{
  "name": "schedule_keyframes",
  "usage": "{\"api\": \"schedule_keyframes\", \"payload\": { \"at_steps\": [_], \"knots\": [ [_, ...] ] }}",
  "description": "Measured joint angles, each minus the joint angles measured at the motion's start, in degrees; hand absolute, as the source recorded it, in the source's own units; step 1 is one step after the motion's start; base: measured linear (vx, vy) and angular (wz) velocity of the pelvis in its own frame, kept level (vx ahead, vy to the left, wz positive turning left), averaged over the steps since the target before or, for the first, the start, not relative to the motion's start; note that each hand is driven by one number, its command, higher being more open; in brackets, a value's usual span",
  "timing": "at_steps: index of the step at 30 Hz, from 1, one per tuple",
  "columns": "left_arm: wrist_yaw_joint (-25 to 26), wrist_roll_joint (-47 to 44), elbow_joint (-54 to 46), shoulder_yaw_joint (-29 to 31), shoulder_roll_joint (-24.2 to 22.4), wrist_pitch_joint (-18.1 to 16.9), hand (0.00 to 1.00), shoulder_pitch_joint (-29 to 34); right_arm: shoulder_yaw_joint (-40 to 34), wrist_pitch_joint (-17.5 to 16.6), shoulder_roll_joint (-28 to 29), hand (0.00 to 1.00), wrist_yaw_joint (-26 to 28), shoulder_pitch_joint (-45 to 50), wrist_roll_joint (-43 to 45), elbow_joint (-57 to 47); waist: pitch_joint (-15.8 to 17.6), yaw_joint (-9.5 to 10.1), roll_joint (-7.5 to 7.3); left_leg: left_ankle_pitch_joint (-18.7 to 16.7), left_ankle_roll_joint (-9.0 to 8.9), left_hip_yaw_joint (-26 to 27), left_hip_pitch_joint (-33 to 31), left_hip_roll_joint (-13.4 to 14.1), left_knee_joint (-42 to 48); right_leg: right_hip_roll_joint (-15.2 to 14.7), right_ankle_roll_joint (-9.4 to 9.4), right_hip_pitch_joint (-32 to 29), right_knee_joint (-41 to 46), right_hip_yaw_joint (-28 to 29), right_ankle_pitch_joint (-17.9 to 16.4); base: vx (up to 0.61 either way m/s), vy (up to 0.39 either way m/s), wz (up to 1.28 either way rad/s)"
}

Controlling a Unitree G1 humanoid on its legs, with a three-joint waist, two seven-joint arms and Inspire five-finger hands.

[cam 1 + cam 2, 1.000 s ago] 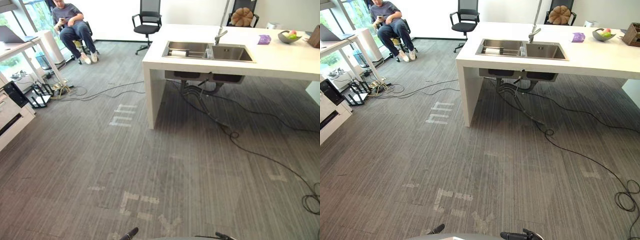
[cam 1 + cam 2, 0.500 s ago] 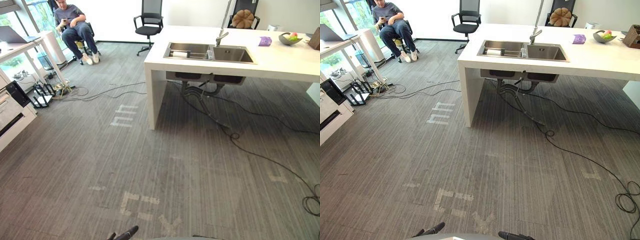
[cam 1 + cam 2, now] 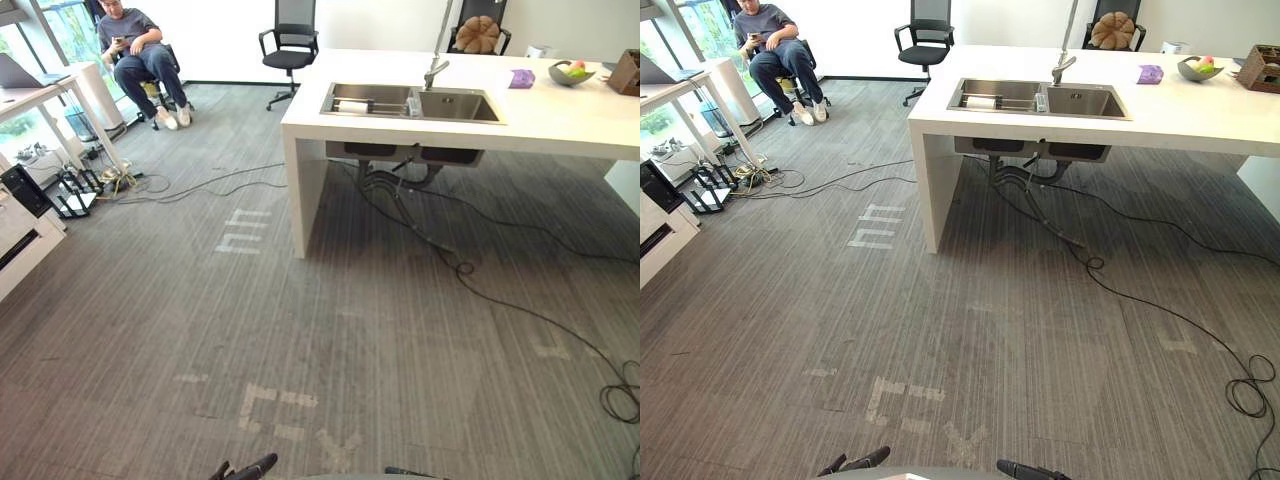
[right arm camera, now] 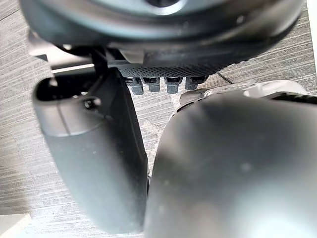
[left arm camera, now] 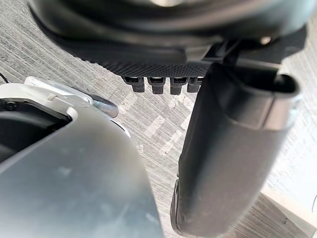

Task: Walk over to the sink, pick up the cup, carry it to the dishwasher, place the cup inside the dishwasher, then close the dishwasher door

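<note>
A steel double sink (image 3: 415, 103) is set into a white counter (image 3: 560, 120) across the carpet, ahead and to the right. A pale, cup-like cylinder (image 3: 353, 105) lies in the sink's left basin. A white appliance with a dark front (image 3: 22, 235) stands at the far left edge. My left hand (image 5: 228, 148) hangs low, its fingertips (image 3: 250, 468) at the bottom edge, relaxed and holding nothing. My right hand (image 4: 94, 158) hangs low as well, fingers (image 3: 1025, 470) relaxed and empty. Both hands are far from the sink.
Black cables (image 3: 450, 250) trail over the carpet from under the sink. A person (image 3: 140, 55) sits at the back left beside a white desk (image 3: 40, 95). An office chair (image 3: 290, 50) stands behind the counter's corner. A fruit bowl (image 3: 570, 73) sits on the counter.
The whole picture has shifted a little, so the camera has moved. More of my left hand's fingertips show at the bottom edge. Nothing in the room has moved.
</note>
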Motion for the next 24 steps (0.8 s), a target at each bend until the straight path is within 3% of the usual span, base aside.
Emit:
{"api": "schedule_keyframes", "payload": {
  "at_steps": [8,10,11,12,14,15,17,19,21,24],
  "knots": [
    [-0.5,-0.1,0.0,-0.3,0.1,0.7,1.0,-0.5,-1.7,-1.5,0.3,1.0,-0.6,0.1,-0.2,0.4,1.2,-0.05,-0.22,0.0,0.13,-0.3,0.5,-0.5,0.0,-0.5,0.27,-0.3,2.0,-0.1,-0.8,0.0,0.0,0.0],
    [-0.8,-0.1,-0.4,-0.4,0.4,1.4,1.0,-0.5,-1.8,-2.7,0.5,1.0,-1.5,0.4,0.0,-0.3,1.6,-0.07,-0.59,-1.0,1.19,-0.6,0.4,-1.1,0.5,-2.4,1.67,-4.1,11.1,-0.3,-5.7,-0.02,0.018,0.13],
    [-0.9,-0.1,-1.4,-0.5,0.5,1.7,1.0,-0.4,-2.2,-3.6,0.8,1.0,-1.8,0.9,0.5,-1.2,2.3,-0.08,-0.78,-1.6,1.92,-1.0,0.5,-2.0,1.2,-4.0,3.66,-7.1,18.9,0.0,-8.1,-0.03,0.026,0.11],
    [-1.0,0.0,-1.7,-0.5,0.6,1.8,1.0,-0.5,-2.2,-4.1,0.9,1.0,-2.0,0.8,0.6,-2.0,2.8,-0.06,-0.77,-2.2,2.08,-1.0,0.4,-2.2,2.1,-4.8,3.83,-9.3,24.1,0.1,-8.5,-0.04,0.044,0.0],
    [-1.4,-0.1,-2.4,0.2,1.0,2.0,1.0,-0.6,-2.2,-6.1,1.6,1.0,-2.6,0.6,1.6,-4.0,4.4,-0.13,-1.12,-4.4,3.74,-0.6,1.1,-3.0,6.0,-8.2,1.71,-17.5,43.5,0.5,-7.1,-0.03,0.066,-0.01],
    [-1.4,-0.1,-2.5,0.2,1.0,2.2,1.0,-0.5,-2.2,-6.5,1.6,1.0,-2.5,0.7,1.8,-4.0,4.6,-0.14,-1.59,-4.9,3.97,-0.6,1.8,-3.0,6.4,-8.6,1.77,-18.3,45.6,0.6,-7.5,0.04,0.064,0.01],
    [-1.3,-0.1,-2.5,0.2,1.1,3.1,1.0,-0.6,-2.2,-7.6,1.7,1.0,-2.4,0.8,2.3,-4.0,4.6,-0.53,-1.54,-6.2,3.44,-1.2,3.7,-2.0,6.7,-9.7,2.48,-19.6,44.3,-1.6,-9.7,0.1,0.047,0.05],
    [-1.1,-0.1,-2.5,0.2,1.2,4.1,1.0,-0.7,-2.7,-7.8,1.9,1.0,-2.3,0.8,2.6,-4.3,4.8,-1.35,-1.39,-7.3,2.4,-2.0,3.9,-0.4,7.2,-9.9,2.73,-20.1,37.8,-4.9,-9.5,0.18,-0.056,0.18],
    [-1.2,0.0,-2.5,0.5,1.3,5.1,1.0,-1.1,-4.8,-7.8,2.6,1.0,-1.9,0.8,2.9,-4.7,5.5,-1.5,-1.04,-8.8,1.28,-2.7,4.1,1.4,8.5,-9.5,3.27,-21.0,31.5,-6.3,-8.4,0.22,-0.131,0.16],
    [-1.9,2.4,-2.5,1.0,1.7,5.7,1.0,-2.1,-5.6,-7.8,3.1,1.0,-0.5,0.7,4.8,-5.4,7.0,-1.56,-1.24,-13.5,-1.54,-3.7,4.9,4.2,12.5,-8.3,3.42,-22.7,23.2,-3.0,-4.0,0.35,-0.308,0.16]
  ]
}}
